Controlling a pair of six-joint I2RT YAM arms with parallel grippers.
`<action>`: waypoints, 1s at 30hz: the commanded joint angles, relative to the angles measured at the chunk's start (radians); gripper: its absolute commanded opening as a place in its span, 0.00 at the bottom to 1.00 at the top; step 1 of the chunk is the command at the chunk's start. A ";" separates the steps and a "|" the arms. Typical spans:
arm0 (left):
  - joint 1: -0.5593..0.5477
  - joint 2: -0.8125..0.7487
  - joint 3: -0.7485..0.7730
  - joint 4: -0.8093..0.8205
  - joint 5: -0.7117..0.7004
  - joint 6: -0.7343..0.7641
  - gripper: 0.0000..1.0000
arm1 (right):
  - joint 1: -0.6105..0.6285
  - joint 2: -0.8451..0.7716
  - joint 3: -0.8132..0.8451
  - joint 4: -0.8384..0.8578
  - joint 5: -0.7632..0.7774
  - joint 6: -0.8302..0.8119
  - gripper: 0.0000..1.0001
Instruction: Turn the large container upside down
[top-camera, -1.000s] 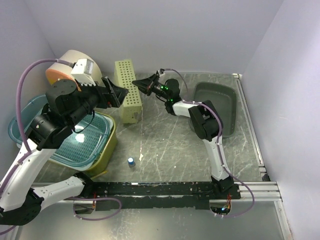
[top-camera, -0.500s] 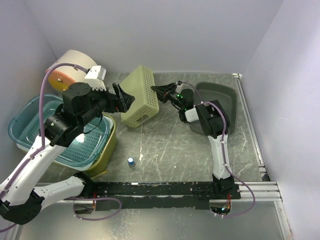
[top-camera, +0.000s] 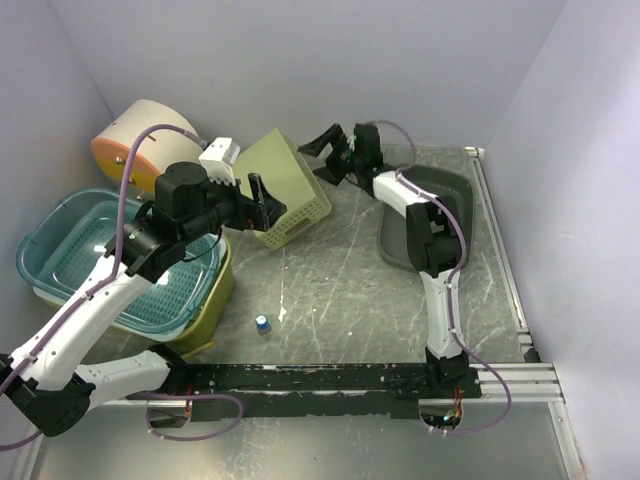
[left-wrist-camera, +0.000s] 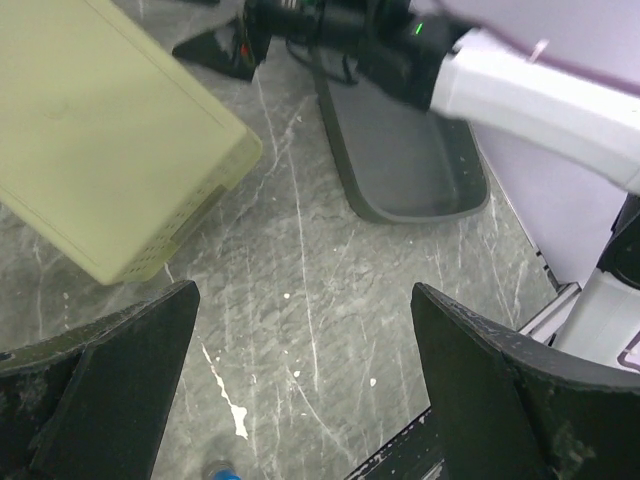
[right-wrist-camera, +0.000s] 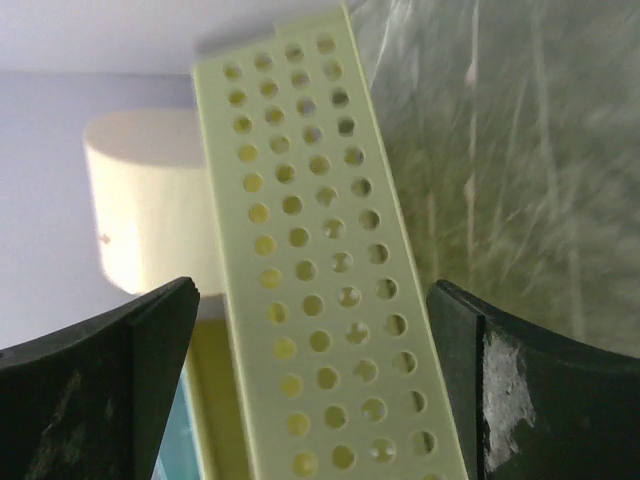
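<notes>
The pale green perforated basket (top-camera: 285, 188) lies near the back of the bench (top-camera: 330, 270), its solid bottom turned up and tilted toward the overhead camera, one holed side wall facing the near right. The right claw (top-camera: 325, 158) hangs just beside its far right corner, jaws spread wide and gripping nothing. The left claw (top-camera: 260, 203) hangs high above the basket's near left side, also wide open and empty. A dark grey tray (top-camera: 445, 205) lies to the right, and a teal basket (top-camera: 60, 250) to the left.
</notes>
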 joint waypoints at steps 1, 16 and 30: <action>0.001 0.010 -0.015 0.061 0.058 0.028 0.99 | -0.044 -0.011 0.267 -0.579 0.168 -0.419 1.00; 0.001 0.061 -0.126 0.138 0.103 0.056 0.99 | -0.089 -0.224 0.024 -0.862 0.870 -0.721 1.00; 0.001 0.060 -0.175 0.159 0.066 0.053 0.99 | -0.130 -0.287 -0.146 -0.726 0.621 -0.689 0.17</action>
